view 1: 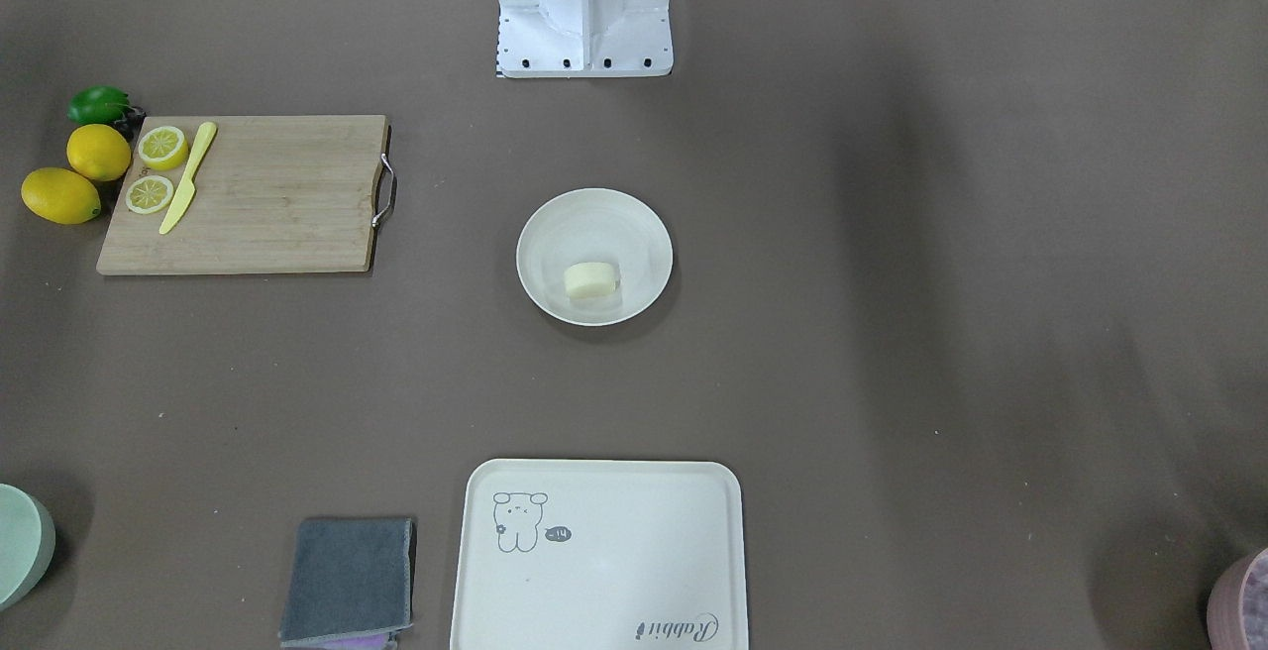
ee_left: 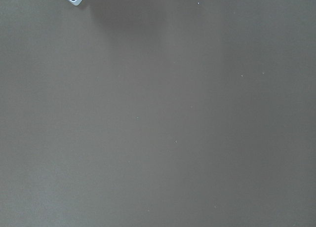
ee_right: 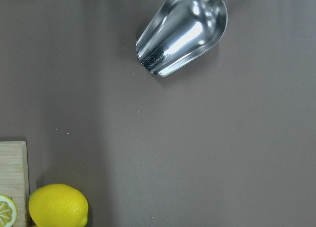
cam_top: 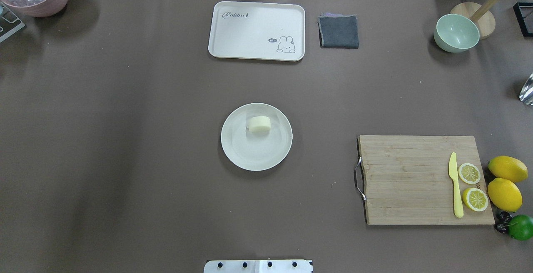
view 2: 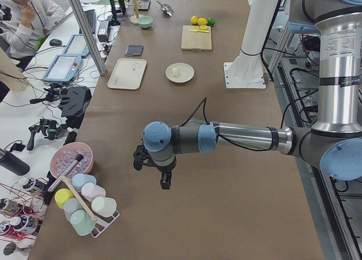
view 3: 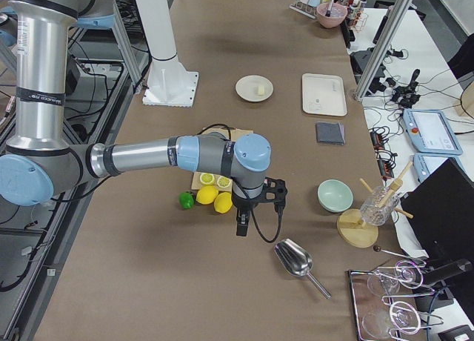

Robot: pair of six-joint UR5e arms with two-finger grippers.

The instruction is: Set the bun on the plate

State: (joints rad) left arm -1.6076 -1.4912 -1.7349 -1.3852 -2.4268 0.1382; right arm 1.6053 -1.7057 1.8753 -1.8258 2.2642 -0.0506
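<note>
**A:** Where is the bun point(cam_top: 259, 123) now?

**B:** It lies inside the plate point(cam_top: 250, 158), a little off the plate's middle, on the half that faces the tray point(cam_top: 250, 31). It rests on the plate's floor and does not touch the rim.

**A:** And the fingers?

**B:** The left fingers point(view 2: 164, 183) hang over bare counter point(cam_top: 125, 140), well apart from the plate. The right fingers point(view 3: 240, 228) hang well apart from the plate on its other side, beyond the cutting board point(cam_top: 408, 181) and near a metal scoop point(ee_right: 182, 34). Only the side views show them, and small, but both pairs are spread wide.

**A:** So the work looks finished?

**B:** I judge so, because the bun is on the plate and nothing touches it.

**A:** What could go wrong from here?

**B:** Not much. If an arm passed low over the plate, it could knock the rim. The plate seems to lie loose on the counter, so it would shift. The bun looks smooth and rounded, so it could slide toward the rim or off it. A needless second grip would also lift it away.
</note>
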